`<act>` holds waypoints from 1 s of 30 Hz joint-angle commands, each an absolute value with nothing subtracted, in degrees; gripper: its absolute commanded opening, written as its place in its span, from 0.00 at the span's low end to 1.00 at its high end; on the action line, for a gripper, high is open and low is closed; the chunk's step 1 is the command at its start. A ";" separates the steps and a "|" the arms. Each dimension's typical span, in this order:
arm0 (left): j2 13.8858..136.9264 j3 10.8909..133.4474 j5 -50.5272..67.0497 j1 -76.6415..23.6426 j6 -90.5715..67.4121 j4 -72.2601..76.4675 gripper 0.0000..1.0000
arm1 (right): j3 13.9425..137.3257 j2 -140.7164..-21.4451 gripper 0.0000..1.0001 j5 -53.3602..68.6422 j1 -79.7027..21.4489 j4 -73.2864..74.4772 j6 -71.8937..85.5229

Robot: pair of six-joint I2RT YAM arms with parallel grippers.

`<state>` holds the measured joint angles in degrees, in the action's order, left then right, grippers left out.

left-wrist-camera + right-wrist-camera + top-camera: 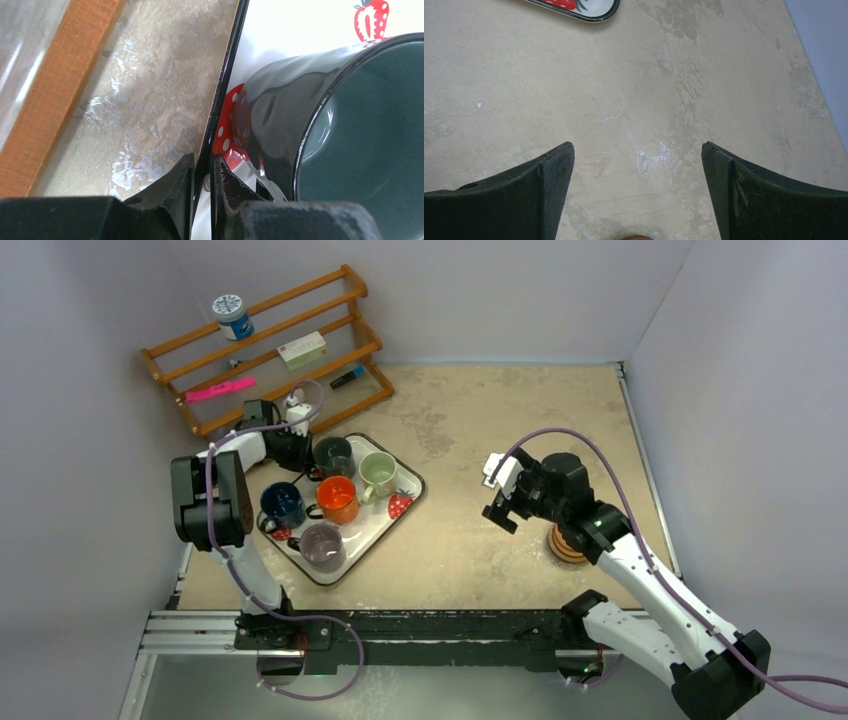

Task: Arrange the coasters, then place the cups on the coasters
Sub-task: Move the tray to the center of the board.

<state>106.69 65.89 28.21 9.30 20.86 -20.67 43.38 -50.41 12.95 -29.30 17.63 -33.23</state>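
Five cups stand on the white strawberry-print tray: dark grey-green, pale green, orange, dark blue and purple-grey. My left gripper is at the middle of the tray's back-left edge. In the left wrist view it is shut on the tray's black rim, with the dark cup right beside it. The coasters lie stacked at the right, partly hidden under my right arm. My right gripper hangs open and holds nothing above bare table left of the stack; a coaster edge peeks in below.
A wooden rack stands at the back left with a blue-and-white jar, a small box and a pink item. Its frame runs close beside the tray. Grey walls enclose the table. A tray corner shows far ahead of the right fingers.
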 commanded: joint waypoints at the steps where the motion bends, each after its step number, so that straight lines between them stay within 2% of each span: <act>1: 107.48 70.37 18.68 9.17 20.94 -9.98 0.00 | 43.62 -50.25 0.99 13.19 -29.45 16.47 -33.71; 14: 106.00 71.83 17.11 8.61 21.33 -9.77 0.00 | 43.31 -50.14 0.99 13.18 -29.45 16.26 -33.96; 18: 102.25 71.71 17.94 8.61 20.59 -10.30 0.13 | 43.47 -50.16 0.99 13.26 -29.44 16.56 -33.84; 22: 98.53 72.21 17.46 8.61 20.30 -10.90 0.35 | 43.34 -50.02 0.99 13.36 -29.45 16.52 -33.84; 24: 97.51 72.69 17.28 8.62 20.29 -11.43 0.43 | 43.25 -49.83 0.99 13.36 -29.51 16.52 -33.84; 26: 96.59 73.49 17.21 8.61 20.42 -12.37 0.47 | 43.16 -49.60 0.99 13.36 -29.45 16.52 -33.93; 30: 92.65 74.62 18.80 8.61 20.82 -15.42 0.49 | 43.15 -49.56 0.99 13.44 -29.44 16.60 -33.94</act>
<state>97.27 72.16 17.96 8.40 20.51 -14.33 43.38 -50.19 12.95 -29.30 17.58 -33.47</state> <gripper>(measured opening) 0.482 0.987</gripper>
